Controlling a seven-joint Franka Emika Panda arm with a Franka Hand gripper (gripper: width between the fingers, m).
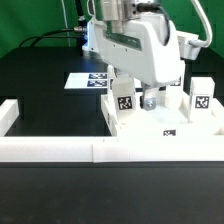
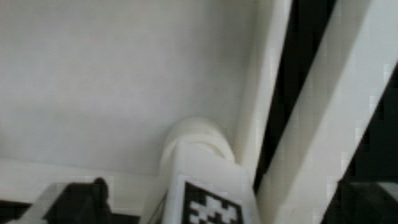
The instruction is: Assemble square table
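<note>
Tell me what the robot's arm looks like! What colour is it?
The arm is mostly white, smooth and rounded like a chunky shell, with a grey metal part near its top. Its end effector below looks greyish. In the wrist view, only dark finger tips peek in. A black cable and a white cable run to the top of the arm.

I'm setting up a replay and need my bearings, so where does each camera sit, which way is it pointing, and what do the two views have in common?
Exterior view: off the arm, raised, looking down across the black table at the tabletop slab, legs and marker board; the arm fills the top.
Wrist view: on the wrist, close above the slab; dark jaws' tips at the frame edge.
Shared: the slab and one tagged leg.
</note>
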